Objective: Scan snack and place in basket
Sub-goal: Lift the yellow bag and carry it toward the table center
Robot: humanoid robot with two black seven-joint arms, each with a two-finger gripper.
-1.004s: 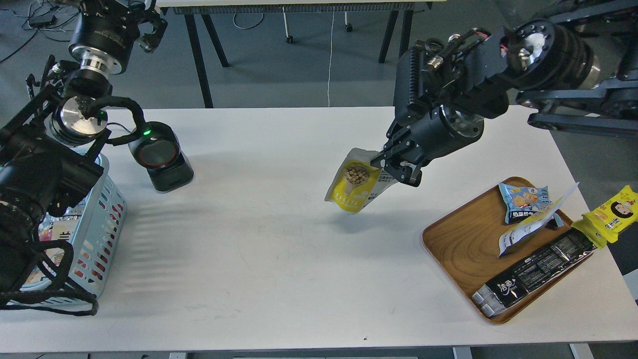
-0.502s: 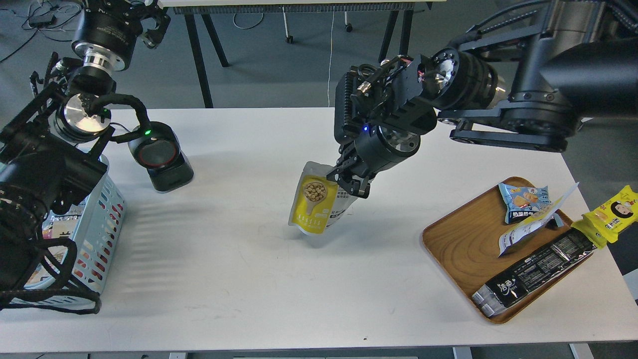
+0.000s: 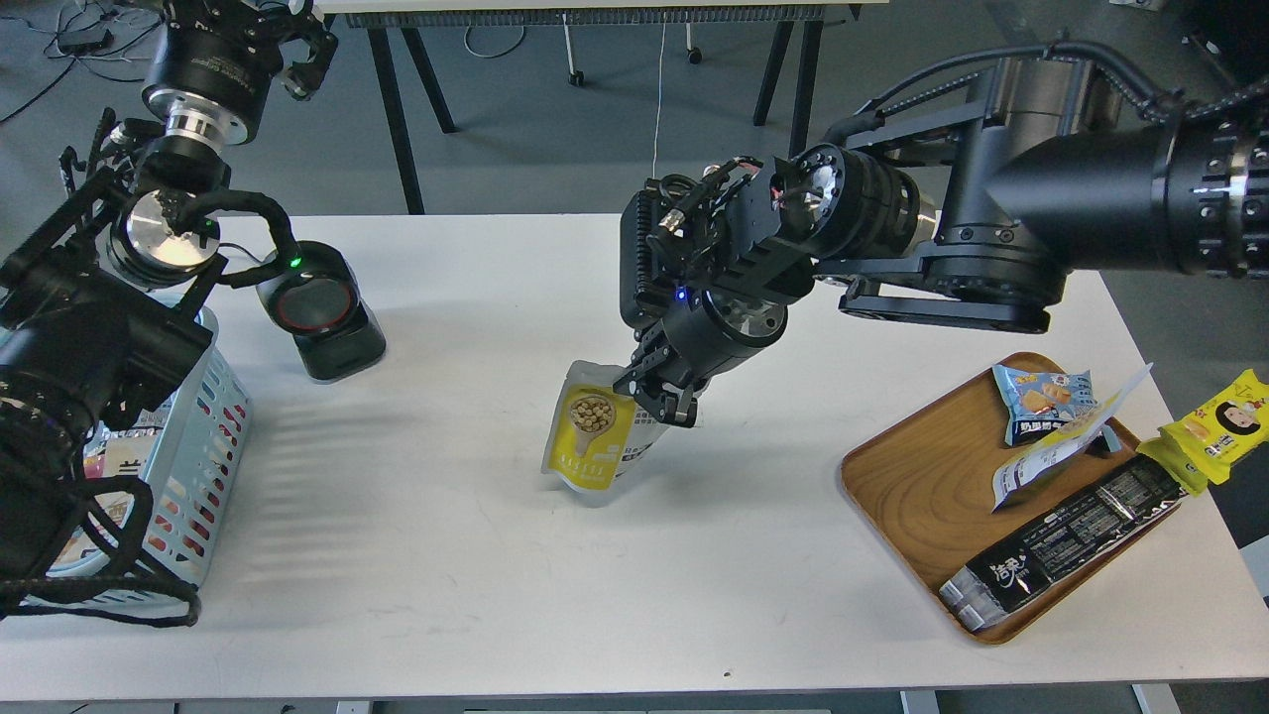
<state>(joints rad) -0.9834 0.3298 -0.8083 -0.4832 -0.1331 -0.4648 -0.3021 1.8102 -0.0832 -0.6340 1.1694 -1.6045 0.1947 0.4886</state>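
Observation:
The snack [image 3: 589, 437], a yellow-and-white pouch with a round picture of tan nuts, hangs near the middle of the white table [image 3: 476, 595]. My right gripper [image 3: 658, 400] is shut on its upper right edge. The pouch's lower edge is at or just above the table top; I cannot tell which. The light blue slotted basket [image 3: 203, 436] stands at the left edge, partly hidden by my left arm. My left gripper [image 3: 294, 45] is raised at the top left, far from the snack; its fingers are too dark to tell apart.
A black scanner [image 3: 319, 315] with a red ring and a green light stands right of the basket. A brown wooden tray [image 3: 917, 486] at the right holds a blue chip bag [image 3: 1041, 397], a white packet [image 3: 1056, 448] and a long black packet [image 3: 1071, 540]. A yellow packet [image 3: 1224, 421] lies beside it.
My right gripper has carried the snack left and down, from right of the table's centre to near its middle. The left arm has barely moved.

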